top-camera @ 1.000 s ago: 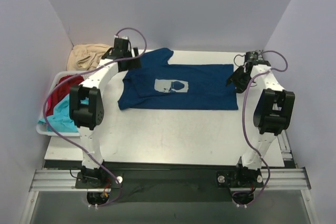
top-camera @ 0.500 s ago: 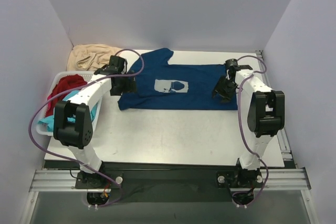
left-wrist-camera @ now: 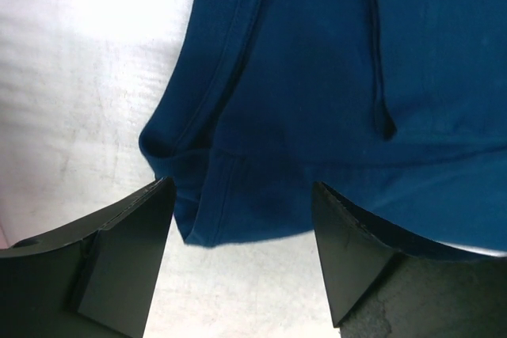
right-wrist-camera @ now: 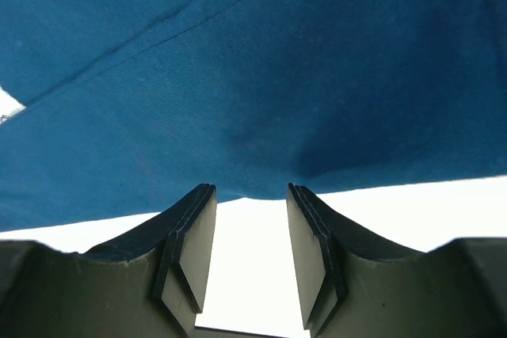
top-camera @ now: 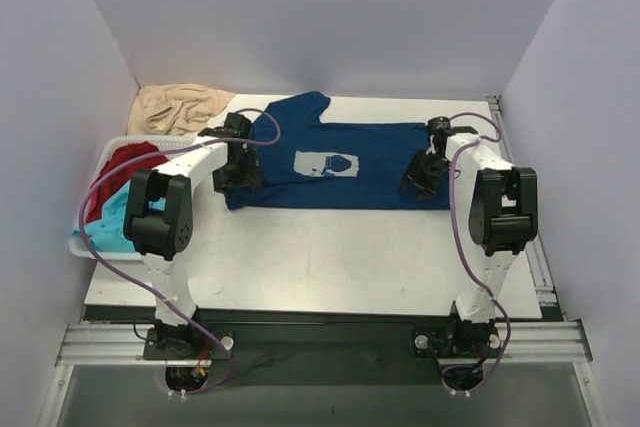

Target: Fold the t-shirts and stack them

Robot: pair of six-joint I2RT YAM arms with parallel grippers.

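A navy blue t-shirt [top-camera: 340, 162] with a pale blue square print [top-camera: 326, 163] lies spread on the white table [top-camera: 320, 257], partly folded. My left gripper [top-camera: 237, 175] is open, low over the shirt's near-left corner; the left wrist view shows that corner [left-wrist-camera: 210, 211] between its fingers [left-wrist-camera: 127, 251]. My right gripper [top-camera: 417, 179] is open over the shirt's near-right edge; the right wrist view shows the hem [right-wrist-camera: 253, 172] just ahead of its fingertips [right-wrist-camera: 194, 235]. Red [top-camera: 125, 164] and turquoise [top-camera: 115, 222] shirts lie in a basket at the left.
A white basket [top-camera: 95, 249] stands at the table's left edge. A beige cloth [top-camera: 180, 107] lies at the back left corner. Purple cables loop over both arms. Grey walls enclose the table on three sides.
Both grippers have come down and toward the shirt's near edge, the left toward the near-left corner, the right toward the near-right hem. The shirt has not moved.
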